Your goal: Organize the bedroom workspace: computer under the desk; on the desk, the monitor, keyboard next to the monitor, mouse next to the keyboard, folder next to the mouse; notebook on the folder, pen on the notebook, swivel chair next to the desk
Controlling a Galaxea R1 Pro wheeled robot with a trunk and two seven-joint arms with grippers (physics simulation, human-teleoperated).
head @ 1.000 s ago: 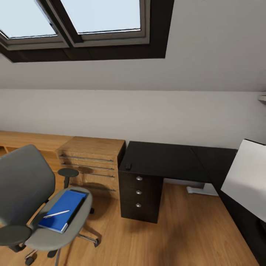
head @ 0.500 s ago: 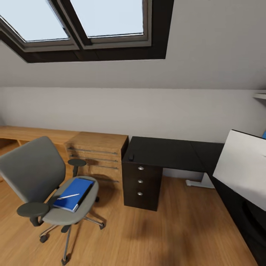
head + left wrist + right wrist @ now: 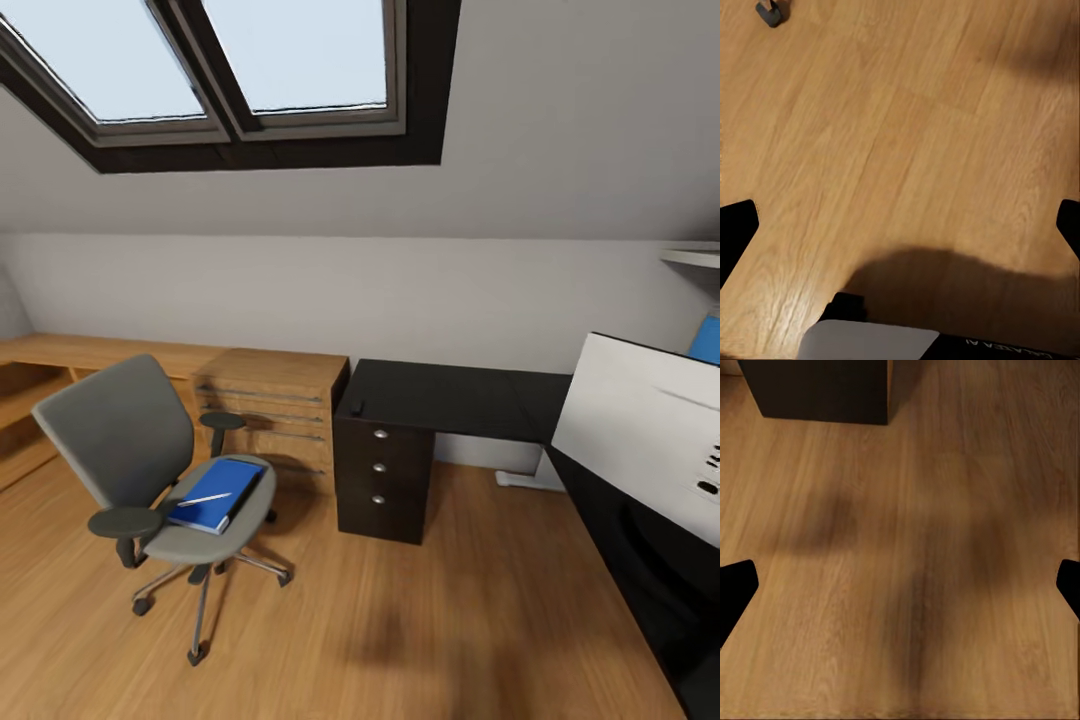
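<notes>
The grey swivel chair (image 3: 135,450) stands on the wood floor left of the desk, a gap apart from it. The blue folder (image 3: 222,492) lies on its seat with the white pen (image 3: 205,498) on top. The black-topped desk (image 3: 450,398) has a dark drawer unit (image 3: 381,478), and a small black object (image 3: 357,407) sits at its near left edge. At the right, the monitor (image 3: 640,440) shows its white back. Notebook, keyboard, mouse and computer are out of view. My left gripper (image 3: 900,225) and right gripper (image 3: 900,589) hang open over bare floor, holding nothing.
A low light-wood cabinet (image 3: 270,405) stands between chair and desk along the far wall. Skylights sit in the sloped ceiling above. One chair caster (image 3: 770,11) lies ahead of the left gripper, the drawer unit's foot (image 3: 817,390) ahead of the right. Wood floor (image 3: 420,630) spreads in front.
The whole picture has shifted: the camera has drawn back and turned, so chair and desk look smaller and more of the monitor shows. The things themselves have not moved.
</notes>
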